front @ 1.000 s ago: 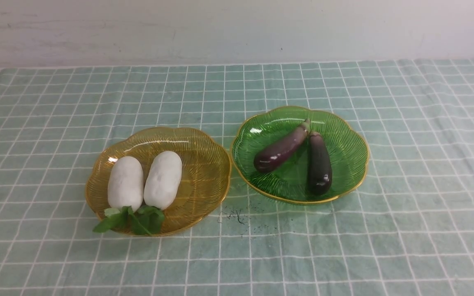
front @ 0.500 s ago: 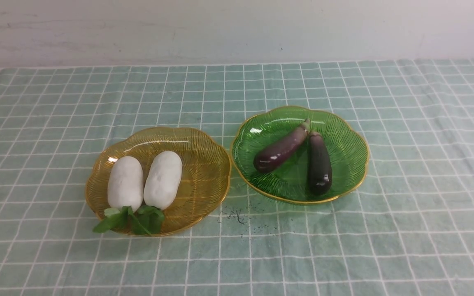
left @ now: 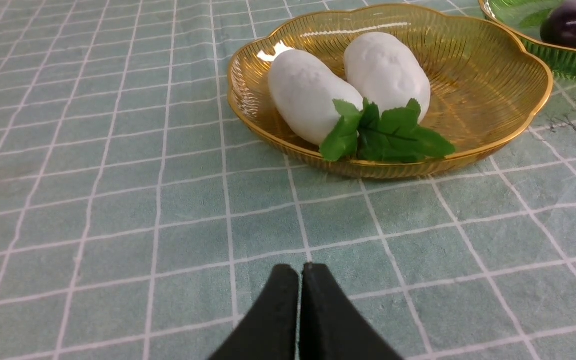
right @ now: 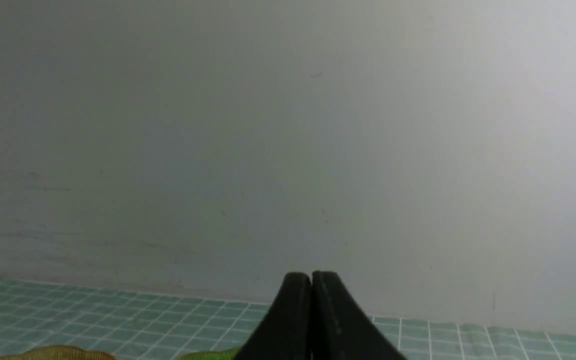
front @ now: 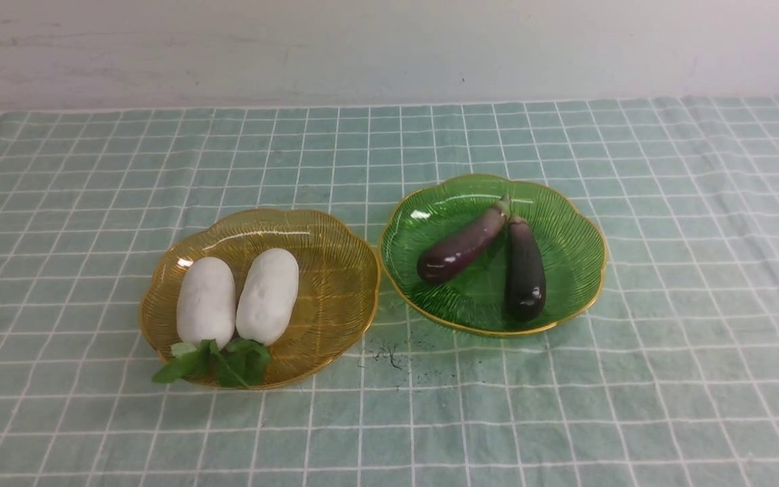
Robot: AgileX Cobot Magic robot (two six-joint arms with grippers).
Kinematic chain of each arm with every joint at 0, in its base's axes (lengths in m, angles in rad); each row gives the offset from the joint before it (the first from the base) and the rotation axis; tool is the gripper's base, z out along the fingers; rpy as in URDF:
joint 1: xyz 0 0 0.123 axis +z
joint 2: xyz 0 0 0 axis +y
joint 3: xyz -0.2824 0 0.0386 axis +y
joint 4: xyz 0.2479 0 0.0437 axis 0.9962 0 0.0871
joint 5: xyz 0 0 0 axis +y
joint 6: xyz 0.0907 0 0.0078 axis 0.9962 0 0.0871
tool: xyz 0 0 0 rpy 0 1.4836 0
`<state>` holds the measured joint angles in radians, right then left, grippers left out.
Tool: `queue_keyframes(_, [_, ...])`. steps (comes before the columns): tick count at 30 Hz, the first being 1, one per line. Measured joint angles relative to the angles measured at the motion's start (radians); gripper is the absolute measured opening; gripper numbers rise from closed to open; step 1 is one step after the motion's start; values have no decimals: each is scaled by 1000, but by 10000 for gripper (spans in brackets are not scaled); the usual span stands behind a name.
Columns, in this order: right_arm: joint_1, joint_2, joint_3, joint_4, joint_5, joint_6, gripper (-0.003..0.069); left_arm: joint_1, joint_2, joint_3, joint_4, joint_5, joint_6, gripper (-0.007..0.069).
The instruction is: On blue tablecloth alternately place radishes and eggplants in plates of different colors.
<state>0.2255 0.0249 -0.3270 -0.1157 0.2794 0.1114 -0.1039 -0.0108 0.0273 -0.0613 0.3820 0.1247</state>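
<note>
The radishes [front: 237,297], low left in the front view, look smooth and firm; grab the fat middle. Both pincers, left pincer [left: 300,280] and right pincer [right: 311,287], are pressed together, holding nothing.

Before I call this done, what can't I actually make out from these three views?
- Front view: neither arm shows; both are outside the frame.
- Right wrist view: the shut right gripper faces the wall; only slivers of the yellow plate and green plate show, cut by the edge.
- Left wrist view: beyond the shut left gripper, one eggplant is cut off at the corner.
- Front view: radish undersides hidden.
</note>
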Motion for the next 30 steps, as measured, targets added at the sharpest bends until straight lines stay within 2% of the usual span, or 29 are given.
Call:
queue_keyframes(3, [-39, -17, 50, 7, 2, 0, -9, 0, 0, 0, 0, 0, 0, -8])
queue_keyframes(7, [-232, -37, 169, 54, 2, -1, -9, 0, 0, 0, 0, 1, 0, -8])
queue_keyframes(11, [-308, -37, 291, 56, 2, -12, -9, 0, 0, 0, 0, 1, 0, -8])
queue_keyframes(16, [-314, -37, 352, 61, 90, -13, -9, 0, 0, 0, 0, 1, 0, -8])
queue_keyframes(24, [-269, -37, 351, 61, 96, -18, -9, 0, 0, 0, 0, 1, 0, -8])
queue_keyframes(30, [-273, -37, 351, 61, 96, -16, -9, 0, 0, 0, 0, 1, 0, -8])
